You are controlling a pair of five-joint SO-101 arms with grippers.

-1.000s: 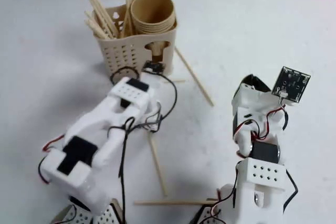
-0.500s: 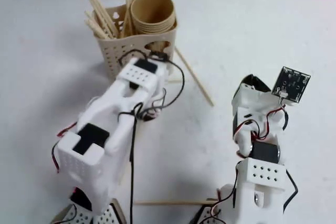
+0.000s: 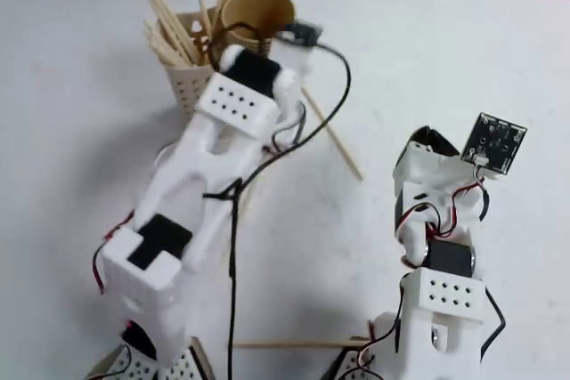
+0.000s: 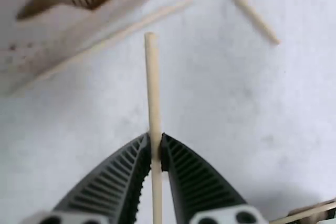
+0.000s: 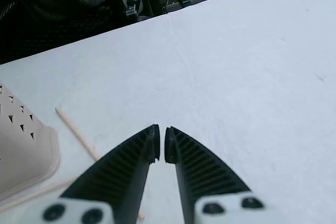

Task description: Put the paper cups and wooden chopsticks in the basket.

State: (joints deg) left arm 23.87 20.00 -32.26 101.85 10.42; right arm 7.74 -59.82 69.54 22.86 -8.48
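The basket [image 3: 190, 88] is a pale beige plastic one with small holes in its wall, and it stands in the upper left part of the high view on the white tabletop [image 3: 463, 51]. Inside it, a stack of brown paper cups [image 3: 259, 8] sits upright at the right side, and a bundle of light wooden chopsticks [image 3: 167, 28] leans out at the left side. One loose chopstick [image 3: 331, 133] lies slanted on the tabletop just to the right of the basket, and a second loose chopstick [image 3: 289, 343] lies almost level near the bottom edge of the frame. The left arm [image 3: 205, 162] stretches from the lower left corner up to the basket, and its front part covers the near wall of the basket. In the left wrist view, the left gripper [image 4: 156, 151] pinches the held chopstick [image 4: 152, 87], a thin pale stick, between its black ribbed jaws. This stick points straight away from the gripper, above the tabletop, and its free end is near the basket; how high it hangs cannot be told. The right arm [image 3: 438, 238] is folded at the lower right of the high view, well apart from the basket. In the right wrist view, the right gripper [image 5: 161, 143] has its jaws pressed almost together with nothing between them, above bare tabletop.
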